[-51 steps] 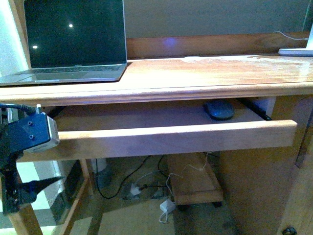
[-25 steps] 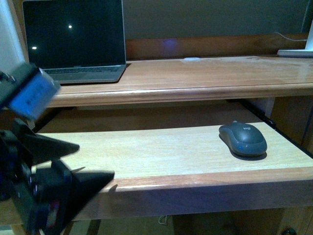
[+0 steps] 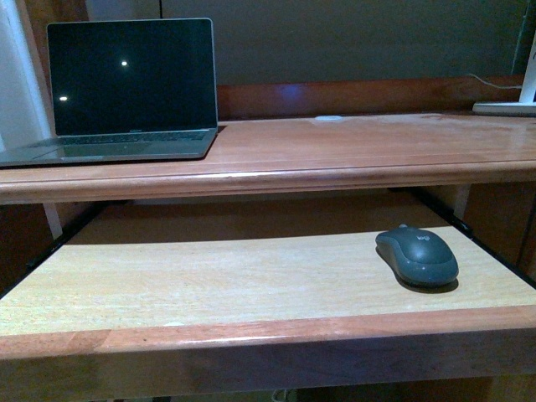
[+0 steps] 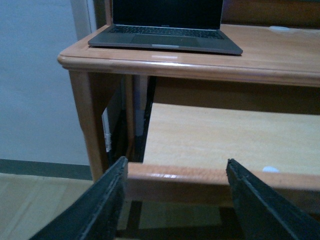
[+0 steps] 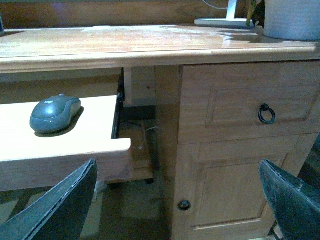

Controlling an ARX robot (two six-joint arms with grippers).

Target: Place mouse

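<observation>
Mouse [image 3: 416, 255] sits on pull-out tray [image 3: 209, 276], at its 3 o'clock end, below desk [image 3: 335, 142] top. Probably light, rigid, smooth, slippery: pinch across its narrow flanks. Left hand [image 4: 176, 161] spread apart, right hand [image 5: 177, 162] likewise, both empty.

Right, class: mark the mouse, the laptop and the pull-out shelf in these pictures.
mouse [image 3: 416, 255], front view, on the top of its rounded body.
laptop [image 3: 130, 79], front view, on the middle of its dark screen.
pull-out shelf [image 3: 209, 276], front view, on its bare pale board.
</observation>
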